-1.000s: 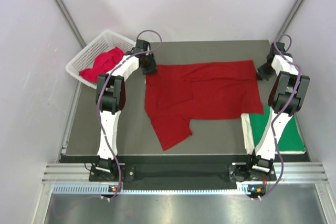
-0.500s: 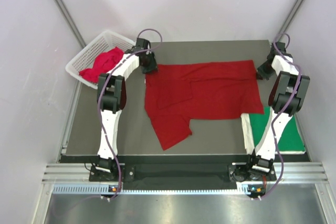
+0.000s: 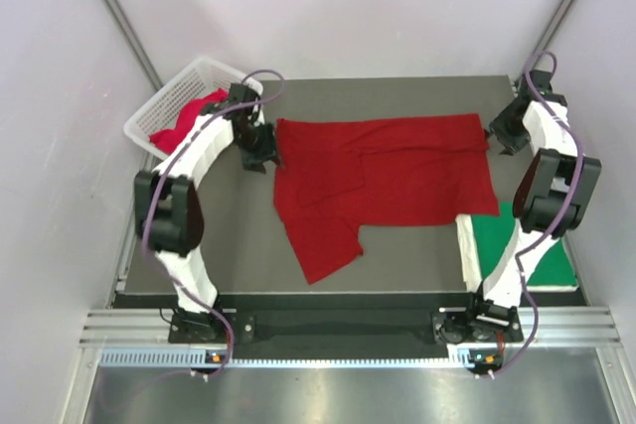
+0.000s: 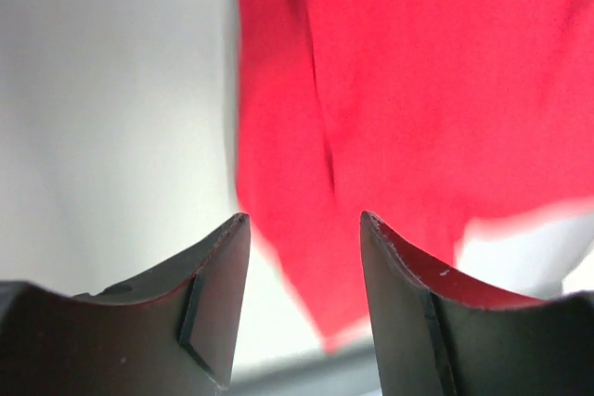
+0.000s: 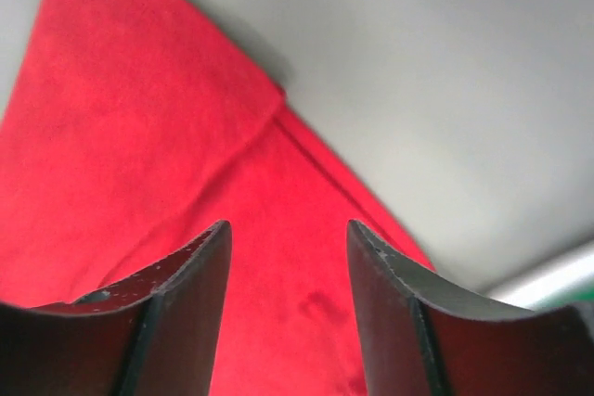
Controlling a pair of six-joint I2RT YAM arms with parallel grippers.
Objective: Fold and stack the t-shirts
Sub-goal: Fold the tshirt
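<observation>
A dark red t-shirt [image 3: 383, 171] lies spread across the middle of the table, one part trailing toward the near edge. My left gripper [image 3: 264, 153] hovers at the shirt's far left corner. In the left wrist view it [image 4: 304, 229] is open and empty, with the red t-shirt [image 4: 408, 90] beyond its tips. My right gripper [image 3: 496, 136] is at the shirt's far right corner. It [image 5: 288, 229] is open just above the red t-shirt [image 5: 139, 155], holding nothing. A folded green t-shirt [image 3: 527, 245] lies at the right front.
A white lattice basket [image 3: 157, 106] stands off the table's far left corner with another red shirt [image 3: 191, 118] in it. The green shirt rests on a white sheet [image 3: 467, 245]. Bare grey table [image 3: 209, 235] shows left of the spread shirt.
The right gripper has opened and let go of the shirt's far right corner. The left arm has swung its elbow out to the left, and its gripper has opened wider and shifted slightly nearer.
</observation>
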